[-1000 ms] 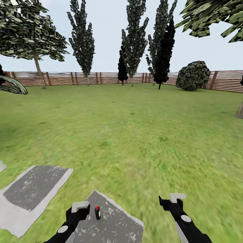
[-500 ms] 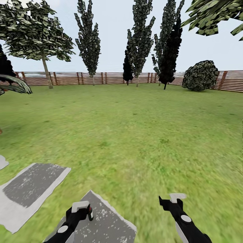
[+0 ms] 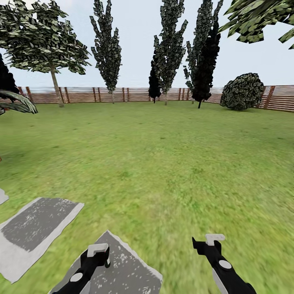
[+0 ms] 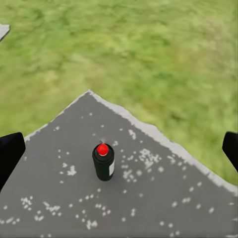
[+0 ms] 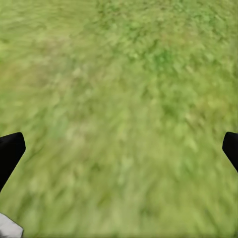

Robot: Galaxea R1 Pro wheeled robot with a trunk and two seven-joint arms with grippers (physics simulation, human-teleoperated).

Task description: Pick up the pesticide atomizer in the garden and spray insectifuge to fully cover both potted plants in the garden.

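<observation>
The pesticide atomizer [image 4: 103, 161] stands upright on a stepping stone [image 4: 59, 198], apparently ahead of the left tool [image 4: 119, 151]

pesticide atomizer [image 4: 103, 162] upright, on stepping stone [image 4: 163, 198]

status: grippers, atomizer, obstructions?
Left gripper open, atomizer upright on stepping stone between its fingers, not gripped. Right gripper open over grass. Nothing blocking.

In the head view the left hand [image 3: 99, 252] hides the pesticide atomizer, and the frame's lower edge cuts off both arms; the grey stepping stone [image 3: 122, 269] runs off the bottom, and the lawn [image 5: 129, 99] is blurred in the right wrist view
</observation>
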